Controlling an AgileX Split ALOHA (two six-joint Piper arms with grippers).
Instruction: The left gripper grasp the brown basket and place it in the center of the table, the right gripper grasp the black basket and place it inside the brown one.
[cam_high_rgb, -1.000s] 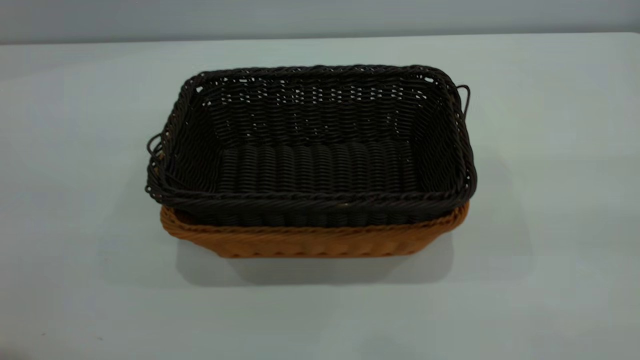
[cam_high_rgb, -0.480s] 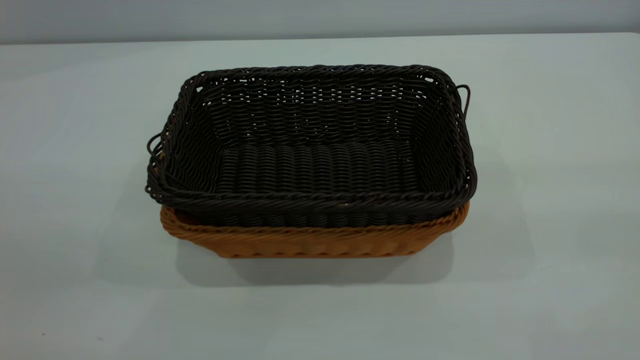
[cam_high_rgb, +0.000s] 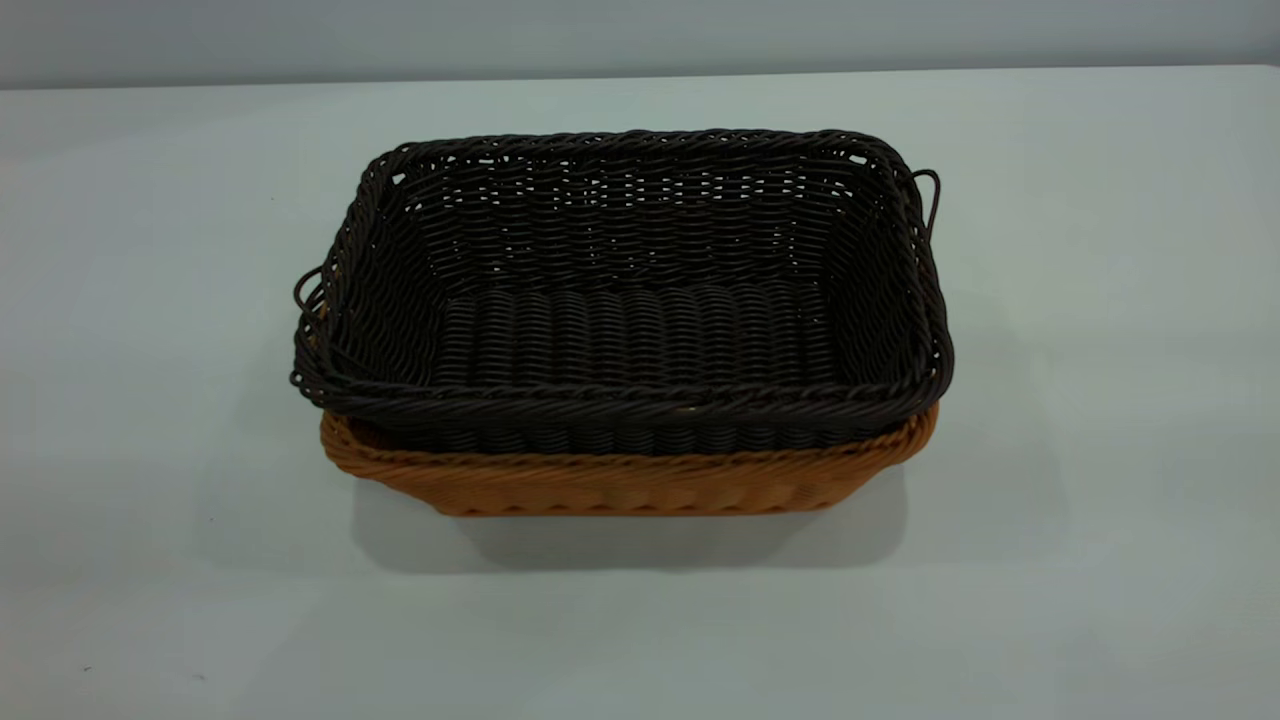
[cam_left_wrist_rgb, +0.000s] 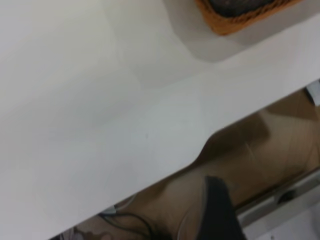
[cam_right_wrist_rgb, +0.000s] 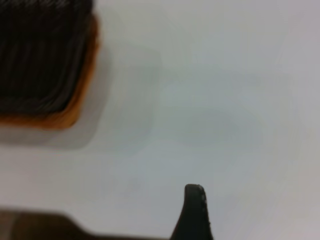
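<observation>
Two baskets nested mid-table (cam_high_rgb: 1100, 300): black basket (cam_high_rgb: 630, 330) inside brown basket (cam_high_rgb: 620, 482). Left gripper (cam_left_wrist_rgb: 220, 212), right gripper (cam_right_wrist_rgb: 194, 212) withdrawn, grip state unreadable. Best parked well clear, stack untouched.

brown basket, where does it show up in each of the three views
Exterior view: the brown basket stands mid-table, only its near wall and rim showing under the black basket nested in it.
Left wrist view: one corner of the brown basket at the picture's upper edge.
Right wrist view: its rim at the upper left corner, edging the black basket.
Shared landmark: the orange rim around the dark weave, on the pale table.
</observation>
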